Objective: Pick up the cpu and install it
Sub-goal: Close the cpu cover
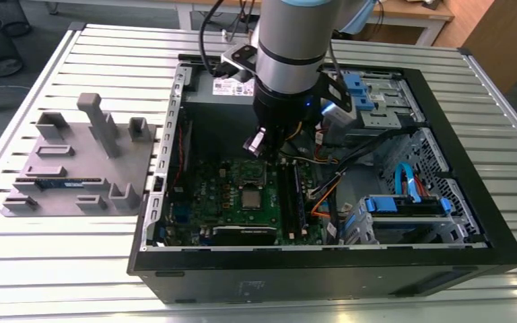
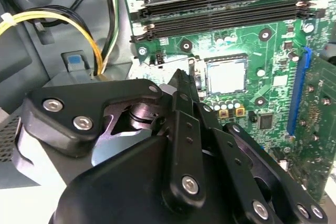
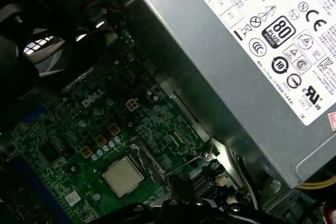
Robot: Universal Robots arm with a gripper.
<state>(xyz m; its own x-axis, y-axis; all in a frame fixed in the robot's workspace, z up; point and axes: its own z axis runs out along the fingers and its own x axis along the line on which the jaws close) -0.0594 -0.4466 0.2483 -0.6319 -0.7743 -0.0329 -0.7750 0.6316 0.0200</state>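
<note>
The cpu [image 1: 252, 198] lies flat in its socket in the middle of the green motherboard [image 1: 209, 202], silvery top up, with the metal socket frame swung open beside it. It also shows in both wrist views, in the second [image 2: 227, 75] and in the first [image 3: 122, 176]. My gripper [image 1: 258, 147] hangs inside the open computer case, a short way above the board and just beyond the socket toward the power supply. Its black linkage [image 2: 184, 140] fills the foreground of the second wrist view, with its tip [image 2: 179, 77] beside the socket. Nothing is seen held.
A grey fixture tray [image 1: 79, 168] with a memory stick [image 1: 61, 182] sits at the exterior view's left. The grey power supply [image 3: 252, 51], black memory slots [image 2: 220, 9], yellow cables [image 2: 52, 19] and blue drive cage [image 1: 402, 202] crowd the case around the socket.
</note>
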